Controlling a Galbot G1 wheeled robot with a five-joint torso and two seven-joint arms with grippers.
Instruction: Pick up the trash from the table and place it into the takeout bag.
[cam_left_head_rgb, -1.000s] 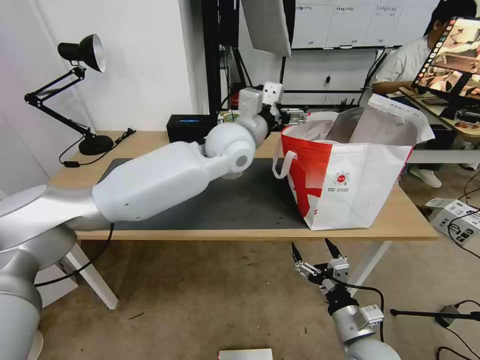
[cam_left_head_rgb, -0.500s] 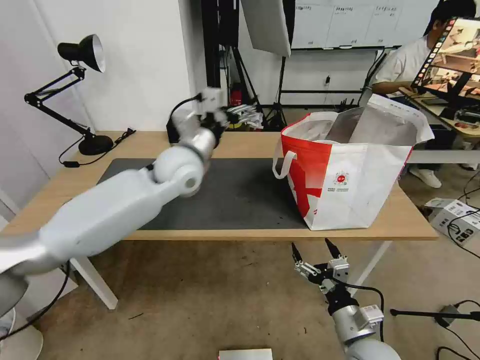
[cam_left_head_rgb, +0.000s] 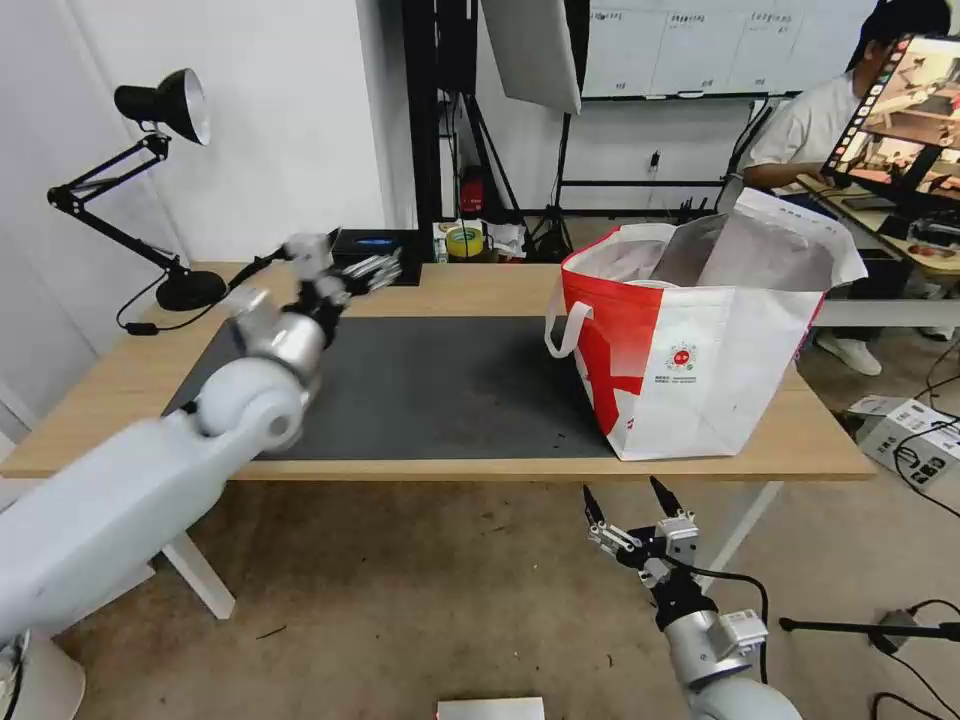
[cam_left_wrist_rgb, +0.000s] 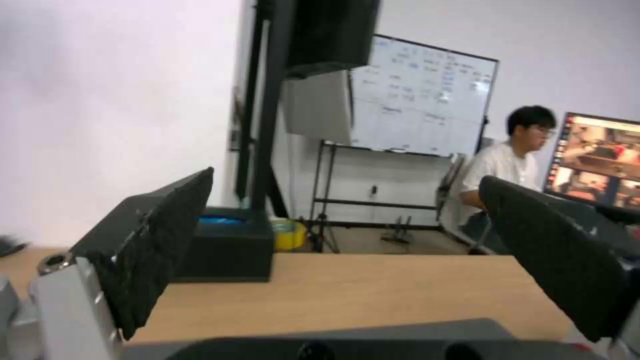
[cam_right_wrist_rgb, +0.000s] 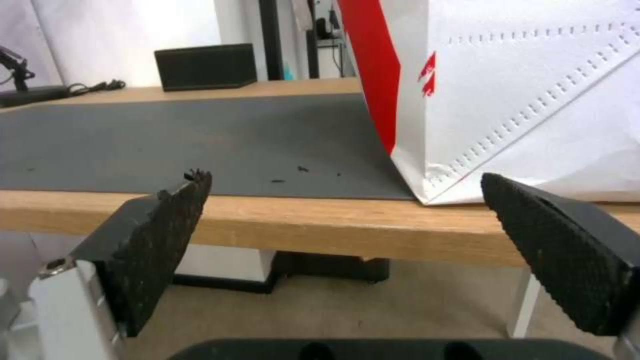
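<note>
Your left gripper (cam_left_head_rgb: 375, 268) has swung away from the takeout bag (cam_left_head_rgb: 700, 370), back over the table's (cam_left_head_rgb: 480, 285) far left, fingers spread wide and empty, the black tissue box (cam_left_wrist_rgb: 230, 245) just beyond them. No trash lies on the mat (cam_left_head_rgb: 450, 385), so the job looks finished. Your right gripper (cam_left_head_rgb: 632, 505) hangs open below the table edge.

Light wooden table (cam_left_head_rgb: 500, 290), matt dark grey mat (cam_left_head_rgb: 440, 390), takeout bag (cam_left_head_rgb: 700, 370) with silver foil lining.
</note>
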